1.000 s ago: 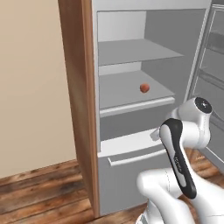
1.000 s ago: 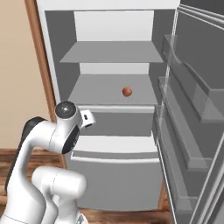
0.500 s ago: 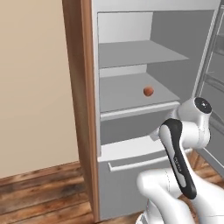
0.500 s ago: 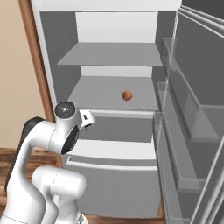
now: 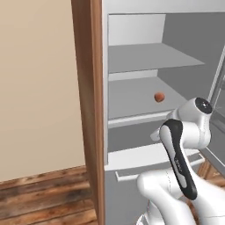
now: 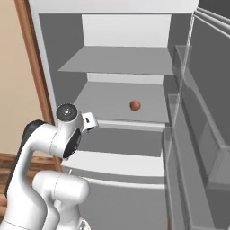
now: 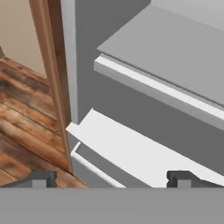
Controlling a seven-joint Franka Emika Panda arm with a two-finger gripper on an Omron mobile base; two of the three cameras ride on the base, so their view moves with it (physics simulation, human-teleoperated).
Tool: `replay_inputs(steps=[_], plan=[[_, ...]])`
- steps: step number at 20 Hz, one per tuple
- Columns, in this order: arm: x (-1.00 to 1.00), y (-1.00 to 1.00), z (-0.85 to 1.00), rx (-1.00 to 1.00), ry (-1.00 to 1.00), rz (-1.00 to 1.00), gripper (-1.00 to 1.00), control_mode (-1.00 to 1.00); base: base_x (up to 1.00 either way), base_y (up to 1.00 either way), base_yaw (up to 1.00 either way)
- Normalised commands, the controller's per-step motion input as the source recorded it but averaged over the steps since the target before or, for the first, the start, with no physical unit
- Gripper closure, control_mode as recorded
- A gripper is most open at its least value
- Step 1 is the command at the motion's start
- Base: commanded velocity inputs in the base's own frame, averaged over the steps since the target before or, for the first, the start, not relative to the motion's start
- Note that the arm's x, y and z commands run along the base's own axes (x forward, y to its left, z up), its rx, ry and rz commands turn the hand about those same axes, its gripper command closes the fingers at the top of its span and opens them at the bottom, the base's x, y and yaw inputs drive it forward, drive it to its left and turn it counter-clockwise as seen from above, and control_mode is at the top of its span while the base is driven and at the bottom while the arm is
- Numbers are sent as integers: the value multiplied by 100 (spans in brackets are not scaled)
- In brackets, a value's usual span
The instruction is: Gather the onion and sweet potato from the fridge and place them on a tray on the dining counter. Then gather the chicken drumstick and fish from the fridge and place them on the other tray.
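The fridge [image 5: 132, 57] [image 6: 121, 58] stands open in front of me, white inside with grey shelves. The onion [image 5: 159, 97] [image 6: 134, 105], a small round orange-brown ball, sits alone on the middle shelf, toward its right. My arm is folded low in front of the fridge. In the hand view my gripper [image 7: 111, 179] is open with nothing between its fingertips [image 7: 41, 178]; it looks at the fridge's lower drawer front [image 7: 131, 153], below the onion's shelf. The sweet potato, chicken drumstick, fish, trays and dining counter are out of view.
The open fridge door [image 6: 202, 117] with clear door bins stands at the right. A wood-brown frame [image 5: 88, 110] borders the fridge's left side, with a beige wall [image 5: 35, 88] and wooden floor [image 5: 39, 197] beyond.
The whole picture has shifted: the base has come closer to the fridge, so the shelves and onion look larger. The arm's pose and the open gripper are the same.
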Motion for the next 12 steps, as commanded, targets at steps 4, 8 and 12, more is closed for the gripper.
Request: replay_inputs(steps=[4, 8, 12], plan=[[0, 0, 0, 0, 0, 0, -100, 100, 32, -4, 18], [0, 0, 0, 0, 0, 0, -100, 100, 29, -4, 21], [0, 0, 0, 0, 0, 0, -100, 100, 10, -12, 20]])
